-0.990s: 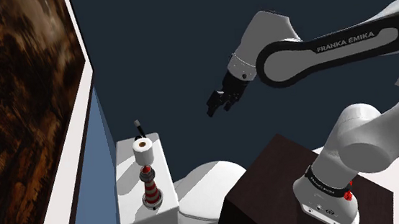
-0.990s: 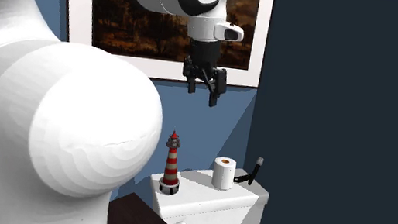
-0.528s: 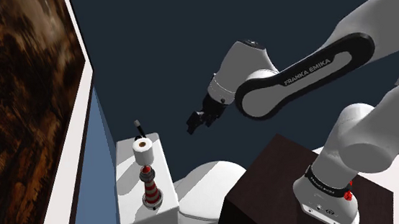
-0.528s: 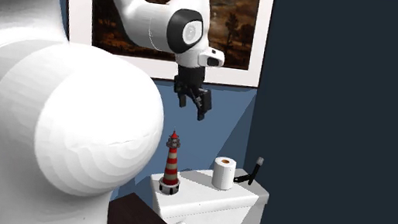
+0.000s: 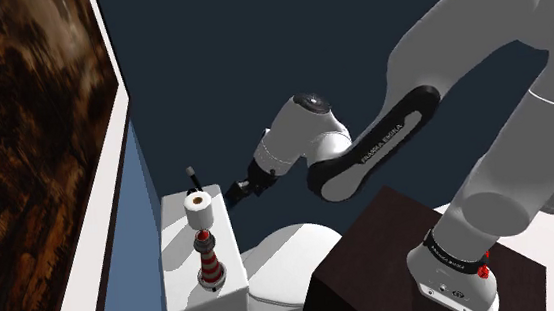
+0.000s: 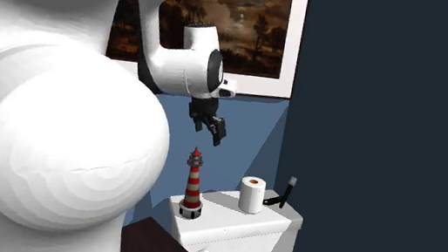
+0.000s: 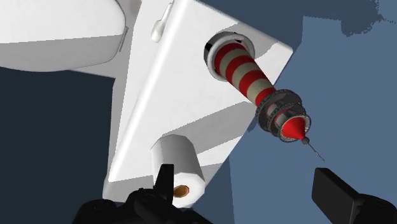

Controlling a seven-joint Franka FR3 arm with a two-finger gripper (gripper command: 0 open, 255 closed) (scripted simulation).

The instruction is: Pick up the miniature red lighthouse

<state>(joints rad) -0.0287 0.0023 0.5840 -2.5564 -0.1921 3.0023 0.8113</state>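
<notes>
Toilet roll (image 7: 184,159) — partly hidden by the gripper (image 7: 244,173).

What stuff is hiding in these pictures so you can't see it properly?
Second exterior view: the arm's big white link covers the left side of the painting.
Shoulder view: the left edge cuts off the painting; the toilet roll hides the foot of a thin black object, too small to name.
Wrist view: one finger of the gripper covers a bit of the toilet roll.

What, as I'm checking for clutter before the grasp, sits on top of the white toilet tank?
On the white toilet tank stand a red-and-white striped miniature lighthouse, a white paper roll and a small black lever-like object. The lid patches beneath them are covered.
</notes>
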